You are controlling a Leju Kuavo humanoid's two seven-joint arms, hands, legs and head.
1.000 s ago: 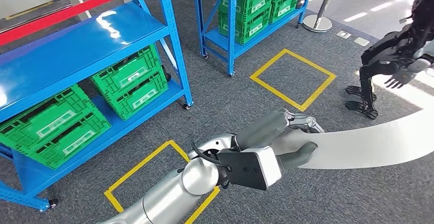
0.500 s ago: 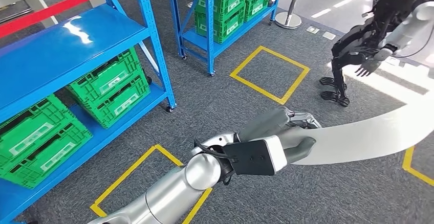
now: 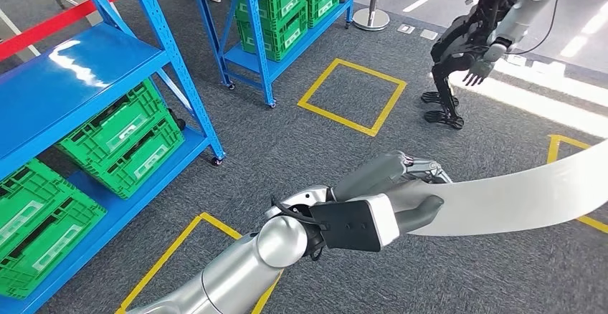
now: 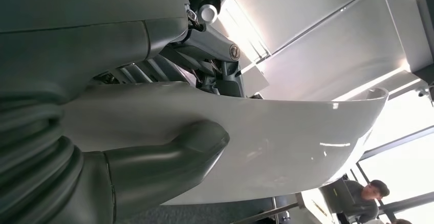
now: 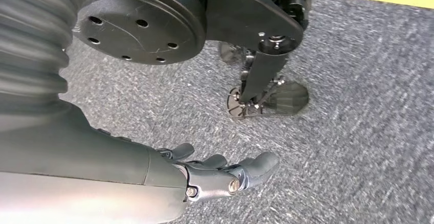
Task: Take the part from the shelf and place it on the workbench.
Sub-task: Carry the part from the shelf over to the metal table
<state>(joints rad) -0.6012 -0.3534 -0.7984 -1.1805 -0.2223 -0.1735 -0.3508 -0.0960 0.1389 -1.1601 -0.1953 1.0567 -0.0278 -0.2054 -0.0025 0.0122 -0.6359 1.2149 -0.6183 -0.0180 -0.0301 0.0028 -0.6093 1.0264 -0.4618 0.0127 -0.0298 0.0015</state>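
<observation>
In the head view my left hand [image 3: 401, 192] is stretched out in front of me over the grey carpet, gripping one end of the part [image 3: 523, 196]. The part is a long, curved white panel that runs off to the right edge. The left wrist view shows the thumb [image 4: 169, 157] pressed on the panel's [image 4: 291, 142] glossy white face and the darker fingers behind it. My right hand [image 5: 220, 175] hangs low above the carpet, holding nothing, its fingers loosely extended.
A blue shelf rack [image 3: 79, 70] holding green crates [image 3: 118, 138] stands at the left, with a second rack [image 3: 251, 13] behind it. Yellow tape squares [image 3: 351, 95] mark the carpet. A black humanoid robot [image 3: 480, 34] stands at the far right. A post base [image 3: 371, 18] sits at the back.
The whole picture has shifted: the camera has turned right, so the shelves slid left and the other robot came further in. My left hand still holds the white panel the same way.
</observation>
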